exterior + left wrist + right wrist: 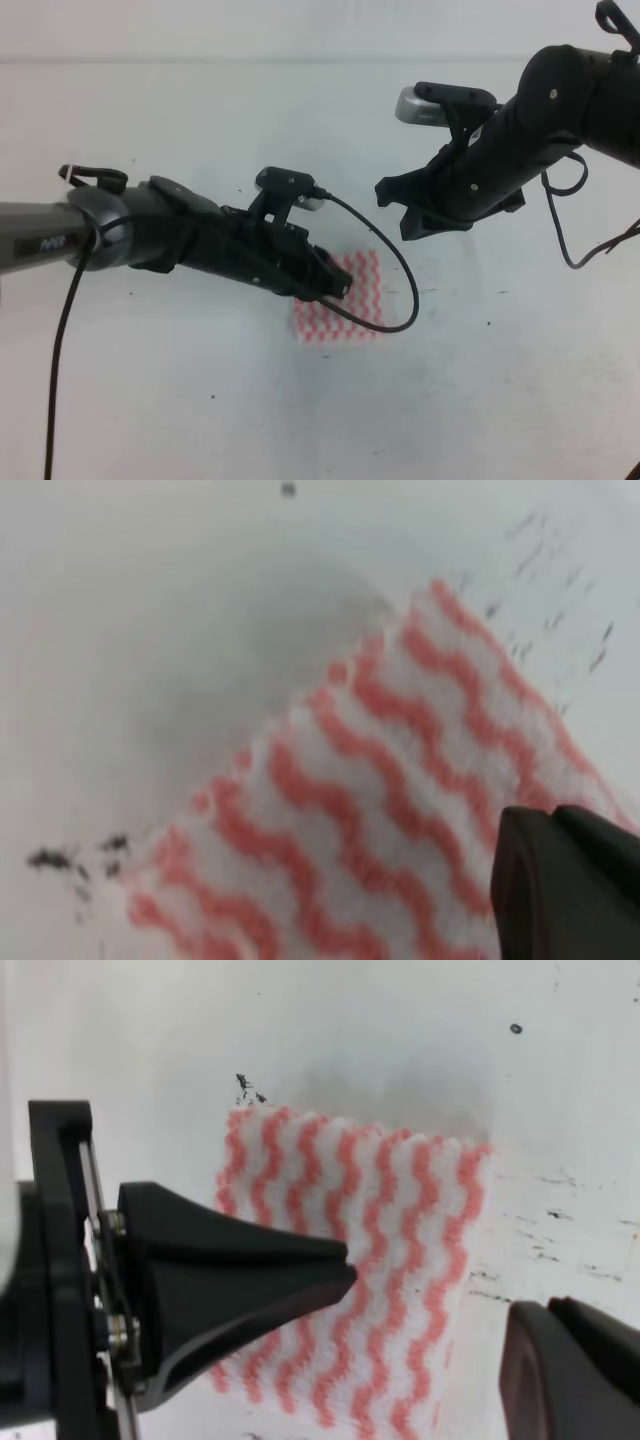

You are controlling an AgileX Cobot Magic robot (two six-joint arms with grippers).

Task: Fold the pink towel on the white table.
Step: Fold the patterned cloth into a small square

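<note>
The pink towel (340, 298) lay compact on the white table (200, 400). The left gripper (335, 285) hovered low over it (jaws unclear); the right gripper (405, 210) hung open, apart. Probably pressing or regrasping an edge next.

Your left gripper (335, 283) covers the pink towel's (350, 310) left part in the high view. Its wrist view is blurred, showing one fingertip (565, 885) cut off at the bottom-right corner.
</note>
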